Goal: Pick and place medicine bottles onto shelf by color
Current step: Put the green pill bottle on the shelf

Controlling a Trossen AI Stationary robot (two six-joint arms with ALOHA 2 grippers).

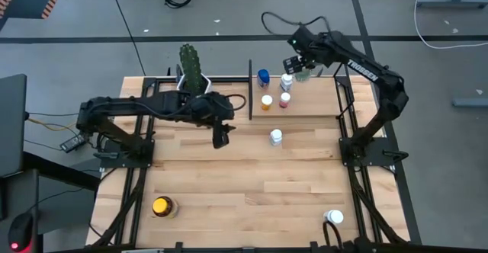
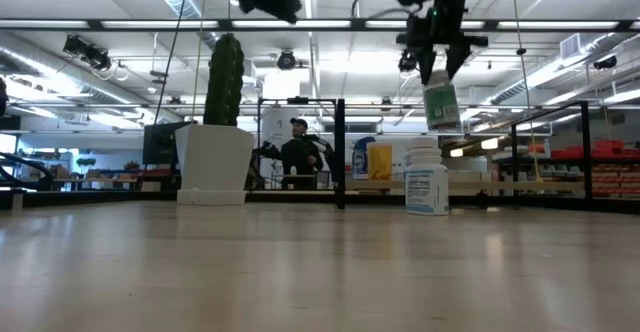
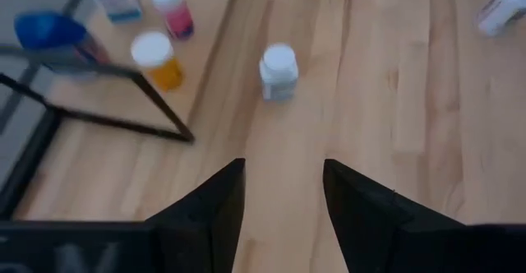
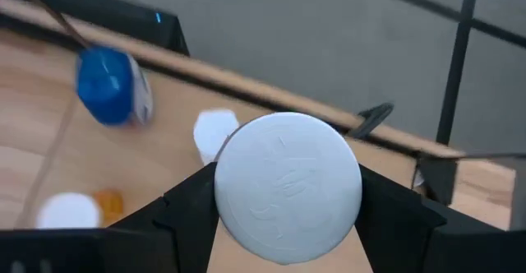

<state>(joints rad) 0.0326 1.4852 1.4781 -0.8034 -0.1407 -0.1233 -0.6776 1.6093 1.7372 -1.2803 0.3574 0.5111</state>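
My right gripper (image 1: 302,64) hangs over the far right of the shelf (image 1: 313,107), shut on a white-capped bottle with a green label (image 2: 441,107). Standing on the shelf are a blue-capped bottle (image 1: 263,76), a pale blue one (image 1: 287,81), an orange one (image 1: 267,100) and a pink one (image 1: 284,99). A white bottle (image 1: 276,137) stands upright on the table in front of the shelf. My left gripper (image 1: 221,136) is open, raised above the table left of this white bottle (image 3: 278,71), which lies ahead of its fingers. My right gripper pinches the bottle's round white cap (image 4: 234,199) between its two fingers, one on each side. The fingers come from above, slanting down. The bottle hangs below them, slightly tilted, its body (image 2: 441,112) clear of the shelf and table.
A cactus in a white pot (image 1: 191,68) stands at the far edge, left of the shelf's black post (image 1: 250,93). A yellow-capped brown bottle (image 1: 162,206) stands near the front left. Another white bottle (image 1: 333,217) sits near the front right. A person (image 2: 298,152) is in the room behind.
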